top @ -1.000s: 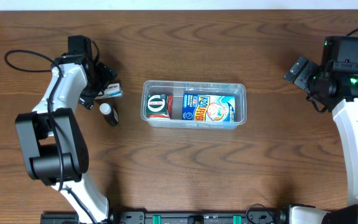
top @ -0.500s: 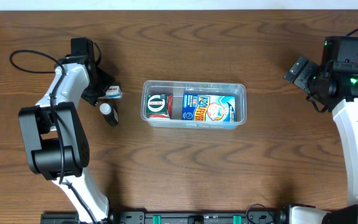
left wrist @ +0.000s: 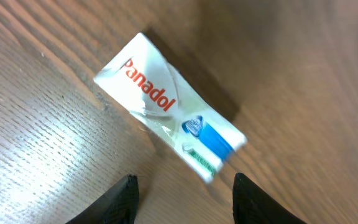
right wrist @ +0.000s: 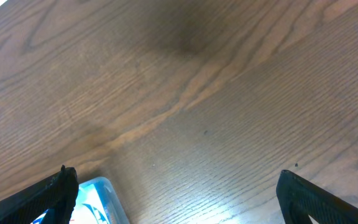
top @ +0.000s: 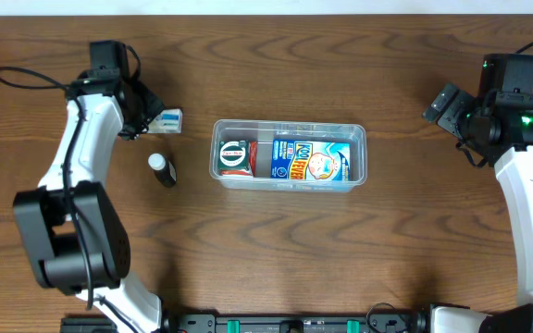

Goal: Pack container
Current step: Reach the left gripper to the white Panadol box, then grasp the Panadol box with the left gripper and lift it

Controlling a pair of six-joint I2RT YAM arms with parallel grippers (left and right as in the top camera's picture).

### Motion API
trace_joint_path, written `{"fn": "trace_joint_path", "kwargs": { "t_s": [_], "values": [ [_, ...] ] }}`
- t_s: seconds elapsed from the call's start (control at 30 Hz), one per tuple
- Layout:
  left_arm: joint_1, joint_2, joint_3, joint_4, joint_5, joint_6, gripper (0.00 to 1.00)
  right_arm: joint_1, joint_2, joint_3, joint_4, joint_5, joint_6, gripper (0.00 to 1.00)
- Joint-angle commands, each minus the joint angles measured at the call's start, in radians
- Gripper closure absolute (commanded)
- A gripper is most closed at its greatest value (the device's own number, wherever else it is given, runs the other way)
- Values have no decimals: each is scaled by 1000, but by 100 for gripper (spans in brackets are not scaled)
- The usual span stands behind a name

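Note:
The clear plastic container (top: pixel 290 155) sits mid-table, holding a blue-and-red packet (top: pixel 311 162) and a round green-lidded item (top: pixel 233 157). A white Panadol box (top: pixel 167 119) lies on the wood left of it and is in the middle of the left wrist view (left wrist: pixel 166 127). My left gripper (top: pixel 146 118) is well above the box. Its jaws (left wrist: pixel 185 177) are partly apart, with bare wood between them. The box's blue end is well below the fingertips (left wrist: pixel 126 193). My right gripper (top: pixel 440 104) hovers wide open at the far right (right wrist: pixel 176 174), holding nothing.
A small black bottle with a white cap (top: pixel 162 169) stands left of the container, nearer the front than the box. A corner of the container (right wrist: pixel 101 199) shows by my right gripper's left finger. A black cable (top: pixel 26 79) loops at the far left.
My left arm moved toward the table's far edge, and the Panadol box shifted the same way. The left jaws narrowed. The right arm has not moved.

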Motion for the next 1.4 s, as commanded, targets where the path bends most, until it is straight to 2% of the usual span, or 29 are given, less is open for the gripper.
{"fn": "trace_joint_path", "kwargs": {
  "t_s": [0.0,0.1,0.13,0.17,0.23,0.27,0.33,0.5,0.57,0.63,0.73,0.87,1.37],
  "values": [
    [0,-7,17,-11,3,30,50,-6,3,5,1,7,7,1],
    [0,-6,16,-3,2,30,49,-6,3,5,2,7,7,1],
    [0,-6,16,4,2,30,42,-6,3,5,1,7,7,1],
    [0,-6,16,14,2,30,39,-6,3,5,1,7,7,1],
    [0,-3,12,41,-2,29,37,-6,3,5,1,7,7,1],
    [0,0,9,62,-2,29,30,-6,3,5,2,7,7,1],
    [-1,14,9,89,8,15,22,-6,3,5,1,7,7,1],
    [-1,35,9,93,6,74,15,-6,3,5,1,7,7,1],
    [-1,41,9,93,-9,42,13,-6,3,5,1,7,7,1],
    [0,44,9,90,-21,-53,8,-6,3,5,1,7,7,1],
    [0,59,9,99,-27,-231,6,-6,3,5,1,7,7,1],
    [0,109,9,110,-27,-344,6,-6,3,5,1,7,7,1],
    [0,243,9,171,-23,-358,6,-6,3,5,1,7,7,1]
  ]
}}
